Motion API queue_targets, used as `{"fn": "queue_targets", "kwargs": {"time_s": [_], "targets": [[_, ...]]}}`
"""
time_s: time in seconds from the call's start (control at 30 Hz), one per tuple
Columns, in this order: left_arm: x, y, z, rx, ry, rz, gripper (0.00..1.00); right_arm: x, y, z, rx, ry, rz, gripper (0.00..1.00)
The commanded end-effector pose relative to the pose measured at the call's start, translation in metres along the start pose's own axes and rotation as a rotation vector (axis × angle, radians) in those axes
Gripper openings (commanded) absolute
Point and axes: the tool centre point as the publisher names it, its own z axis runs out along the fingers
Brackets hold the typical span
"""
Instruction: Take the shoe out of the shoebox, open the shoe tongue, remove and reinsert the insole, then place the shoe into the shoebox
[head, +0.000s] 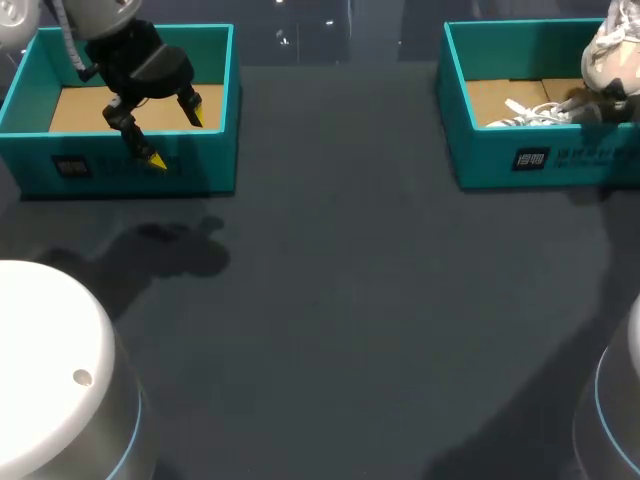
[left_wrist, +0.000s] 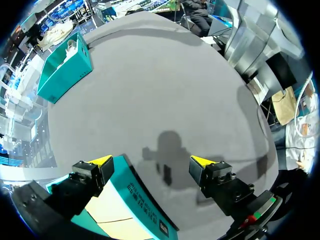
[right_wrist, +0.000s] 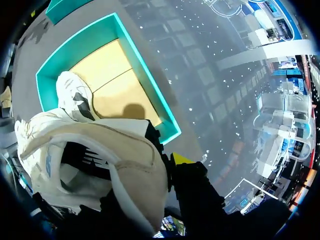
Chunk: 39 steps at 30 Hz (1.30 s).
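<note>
Noting (op. 1): right gripper (right_wrist: 172, 167) clamps white mesh lace-up shoe (right_wrist: 100, 145), which hangs above teal cardboard shoebox (right_wrist: 150, 80). Why?
Op. 2: likely lifting it out. Left gripper (left_wrist: 152, 162) is spread wide and empty above second teal cardboard box (left_wrist: 140, 195).

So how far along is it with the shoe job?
Nothing looks finished yet. In hand: the right hand holds the shoe above the right shoebox, another shoe lying inside. The left hand hangs open over the left shoebox. Whether the insole was handled, I cannot tell; setting the shoe down remains.
</note>
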Motion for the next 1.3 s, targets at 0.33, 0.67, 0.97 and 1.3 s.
{"fn": "queue_targets", "kwargs": {"time_s": [0.33, 0.67, 0.97, 1.3], "targets": [[0.000, 0.000, 0.000, -0.002, 0.001, 0.001, 1.00, 0.001, -0.021, 0.007, -0.028, 0.062, 0.517, 0.00], [0.000, 0.000, 0.000, -0.002, 0.001, 0.001, 1.00, 0.022, -0.042, 0.021, -0.046, -0.059, 0.711, 0.00], [0.000, 0.000, 0.000, -0.002, 0.001, 0.001, 1.00, 0.022, -0.042, 0.021, -0.046, -0.059, 0.711, 0.00], [0.000, 0.000, 0.000, -0.002, 0.001, 0.001, 1.00, 0.037, -0.046, 0.042, -0.014, -0.108, 0.977, 0.00]]}}
